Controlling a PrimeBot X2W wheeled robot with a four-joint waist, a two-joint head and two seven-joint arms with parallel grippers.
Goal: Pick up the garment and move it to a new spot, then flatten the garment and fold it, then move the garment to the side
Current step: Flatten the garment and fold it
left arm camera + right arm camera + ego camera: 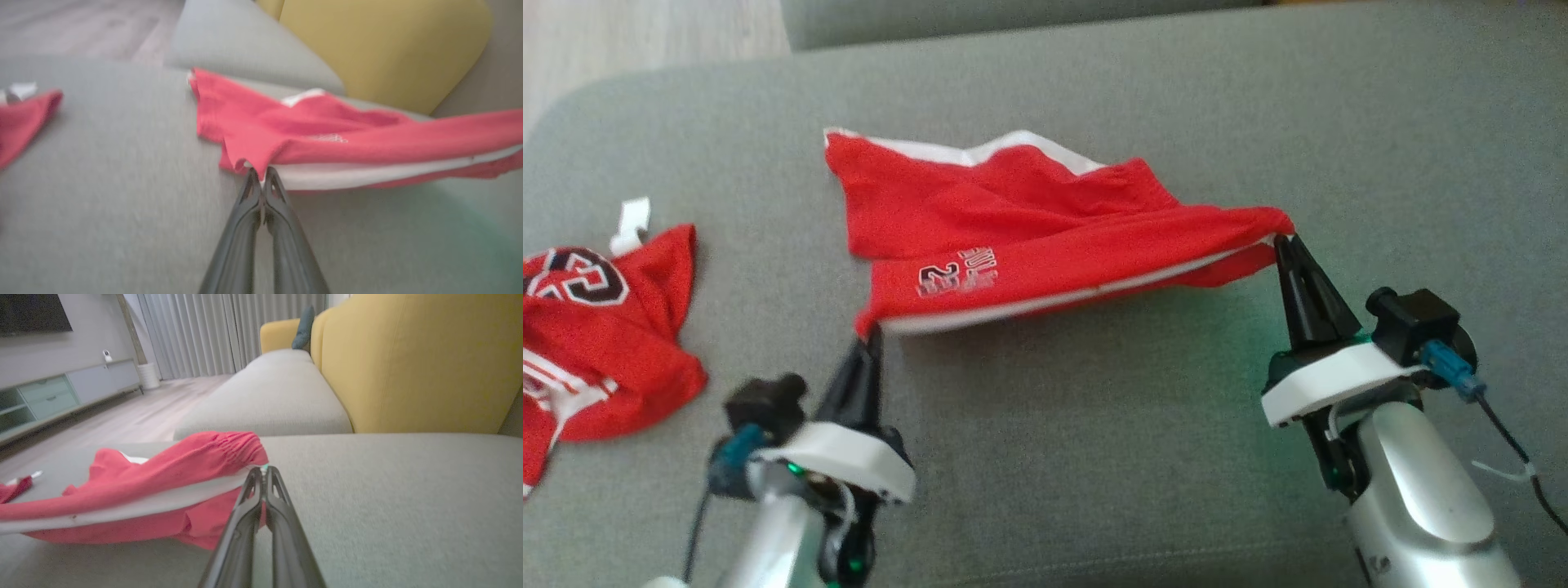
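Looks down on a wide grey fabric sofa cushion point(1094, 457), with pale wood floor point(645, 41) past its far left corner. From the right wrist, takes in a yellow backrest point(408, 363) rising past the cushion's edge, long grey curtains point(212, 330) and a low cabinet point(61, 392) across the room.

Pinches with the left gripper point(870, 335), fingers pressed together on the near left corner of the red garment point(1029, 220), right at its white trim. Clamps likewise with the right gripper point(1282, 241), fingers closed on the gathered waistband end at the garment's right. Holds that near edge raised off the cushion and stretched between the two grippers, white band showing beneath. Leaves the far part lying rumpled on the middle of the cushion, white edge toward the cushion's far edge, a printed number facing up near the left gripper.

Shows a second red jersey point(596, 343), crumpled at the cushion's left edge, well apart from the garment.
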